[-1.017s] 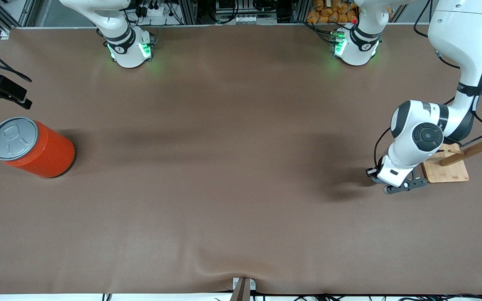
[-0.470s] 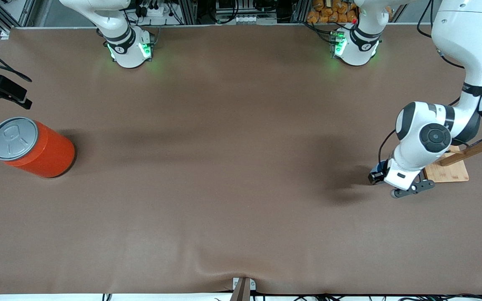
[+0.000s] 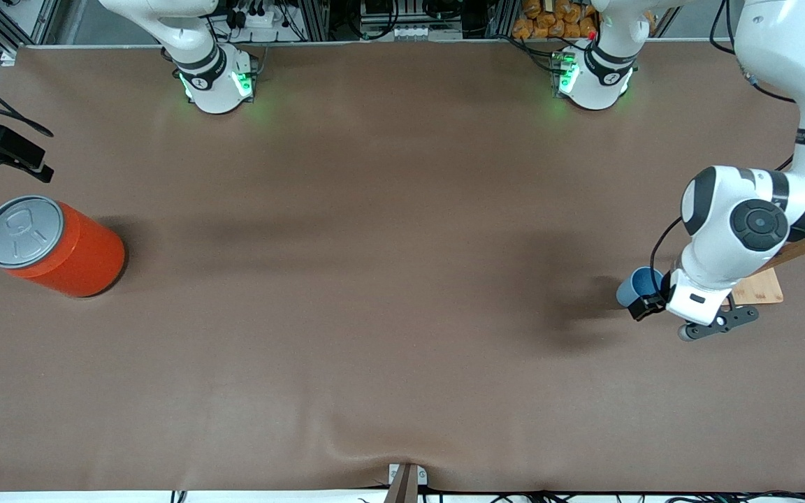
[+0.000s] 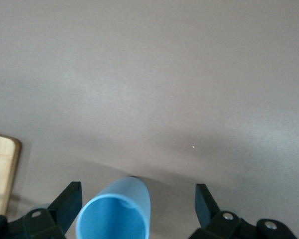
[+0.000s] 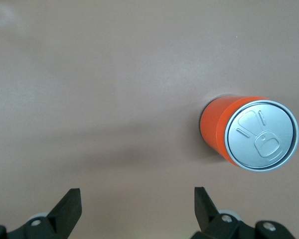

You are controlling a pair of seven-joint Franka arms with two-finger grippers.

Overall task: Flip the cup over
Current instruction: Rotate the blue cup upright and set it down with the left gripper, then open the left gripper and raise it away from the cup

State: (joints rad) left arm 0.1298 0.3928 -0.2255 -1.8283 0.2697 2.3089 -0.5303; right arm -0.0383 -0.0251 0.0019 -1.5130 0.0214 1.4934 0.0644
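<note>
Cup (image 3: 637, 285): light blue, upright with its open mouth up, on the surface (image 3: 388, 279) toward the left arm's end, just beside the wooden stand (image 3: 759, 288). In the left wrist view the cup (image 4: 115, 211) sits between the fingers, touching neither.

Left gripper (image 3: 661, 304): raised above the cup, fingers (image 4: 70, 203) spread apart, nothing clamped.

Right gripper (image 5: 137, 209): raised over the right arm's end of the surface, fingers spread wide, holding nothing; this arm waits.

Can (image 3: 49, 244): orange, grey pull-tab lid, upright at the right arm's end, well apart from the cup; also seen in the right wrist view (image 5: 249, 133).
</note>
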